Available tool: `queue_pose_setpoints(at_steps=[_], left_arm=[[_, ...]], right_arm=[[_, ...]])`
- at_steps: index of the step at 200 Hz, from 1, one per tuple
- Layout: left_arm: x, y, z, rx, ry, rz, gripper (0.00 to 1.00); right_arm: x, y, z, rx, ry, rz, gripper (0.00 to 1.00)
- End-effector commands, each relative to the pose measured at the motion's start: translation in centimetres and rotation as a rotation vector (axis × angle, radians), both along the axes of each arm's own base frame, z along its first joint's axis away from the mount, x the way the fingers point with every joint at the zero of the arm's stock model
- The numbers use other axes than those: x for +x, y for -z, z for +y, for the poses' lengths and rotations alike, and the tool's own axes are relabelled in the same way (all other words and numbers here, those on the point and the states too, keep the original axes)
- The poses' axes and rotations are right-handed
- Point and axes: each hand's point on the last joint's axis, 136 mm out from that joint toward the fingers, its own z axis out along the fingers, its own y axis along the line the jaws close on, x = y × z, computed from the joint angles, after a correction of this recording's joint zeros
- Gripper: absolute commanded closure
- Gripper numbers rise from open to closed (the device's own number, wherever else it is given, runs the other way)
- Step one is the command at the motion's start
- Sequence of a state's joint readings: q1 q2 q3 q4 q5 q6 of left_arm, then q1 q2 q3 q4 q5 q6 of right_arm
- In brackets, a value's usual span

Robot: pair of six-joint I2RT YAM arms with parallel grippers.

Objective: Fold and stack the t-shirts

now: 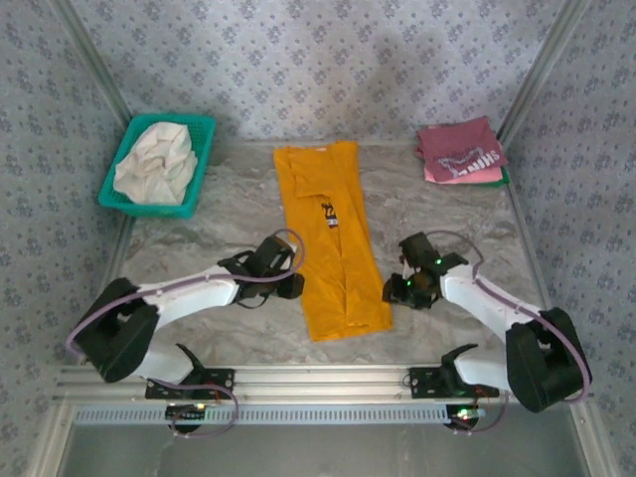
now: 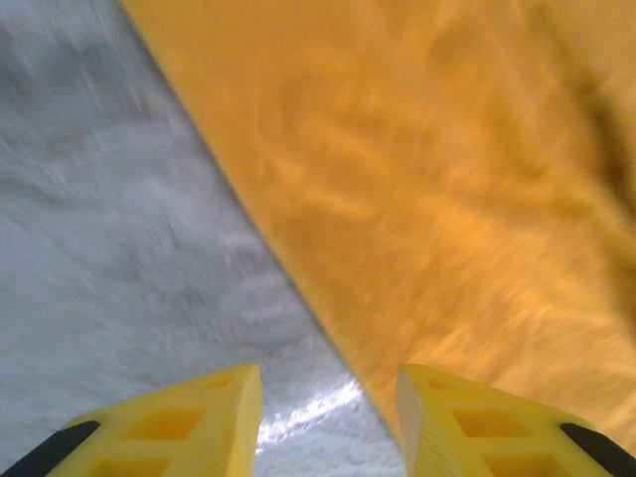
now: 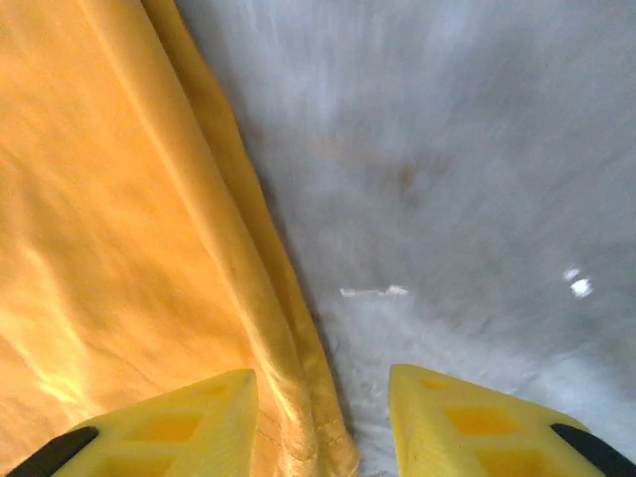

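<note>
Start with your left gripper (image 1: 291, 282): its jaws stand apart with nothing between them. In the left wrist view the gripper (image 2: 328, 402) hangs low over the grey marbled table (image 2: 119, 248), and the left edge of the mustard-yellow t-shirt (image 2: 447, 179) runs diagonally away from its right-hand finger (image 2: 467, 422). That finger sits over the cloth and the other finger over bare table.

Your right gripper (image 1: 394, 289) mirrors it on the shirt's other side, released too, with its jaws parted. In the right wrist view the gripper (image 3: 323, 402) straddles the shirt's folded right edge (image 3: 288, 388). That edge lies loose between the fingers and is not pinched; the cloth spreads to the gripper's left and the table to its right.

Between the two grippers, the mustard-yellow t-shirt (image 1: 328, 248) lies flat as a narrow strip with its sleeves folded in. Its long axis runs straight away from the arm bases. The hem is at the near end, level with the grippers, and the collar points to the far end. A dark print (image 1: 330, 211) sits mid-length, beyond both grippers.

Far beyond your left gripper, off to its left, a teal basket (image 1: 149, 207) holds a crumpled cream cloth (image 1: 156, 164). Far beyond your right gripper, the folded maroon t-shirt (image 1: 459, 149) with white lettering rests on the pink t-shirt (image 1: 442, 177).
</note>
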State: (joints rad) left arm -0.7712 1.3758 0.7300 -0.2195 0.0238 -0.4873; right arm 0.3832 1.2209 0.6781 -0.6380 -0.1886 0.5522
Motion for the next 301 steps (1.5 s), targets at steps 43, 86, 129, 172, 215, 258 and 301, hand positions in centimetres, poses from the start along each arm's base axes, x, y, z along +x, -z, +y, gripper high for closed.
queue_pose_setpoints(at_steps=[43, 86, 129, 172, 215, 258, 301], left_arm=[[13.0, -5.9, 1.8, -0.102, -0.248, -0.16, 1.0], [17.8, -2.2, 1.8, -0.021, -0.358, -0.083, 1.0], [20.4, 1.3, 3.0, 0.012, -0.413, -0.006, 1.0], [23.1, 4.0, 1.7, 0.031, -0.372, 0.016, 1.0], [26.1, 5.4, -0.1, 0.012, -0.328, 0.041, 1.0], [29.3, 6.4, -0.8, -0.073, -0.315, 0.121, 1.0], [32.6, 2.8, -1.1, -0.121, -0.319, 0.054, 1.0]], right_arm=[[14.2, -5.0, 3.7, -0.009, -0.128, -0.175, 1.0], [20.3, -2.0, 8.1, 0.013, -0.208, -0.123, 1.0], [22.6, 0.7, 8.6, -0.006, -0.171, -0.092, 1.0], [22.5, 3.2, 8.5, 0.032, -0.08, -0.022, 1.0], [22.3, 5.0, 9.0, 0.086, 0.024, 0.006, 1.0], [22.0, 6.7, 11.5, 0.138, 0.072, 0.04, 1.0], [24.0, 7.0, 9.8, 0.123, 0.132, 0.044, 1.0]])
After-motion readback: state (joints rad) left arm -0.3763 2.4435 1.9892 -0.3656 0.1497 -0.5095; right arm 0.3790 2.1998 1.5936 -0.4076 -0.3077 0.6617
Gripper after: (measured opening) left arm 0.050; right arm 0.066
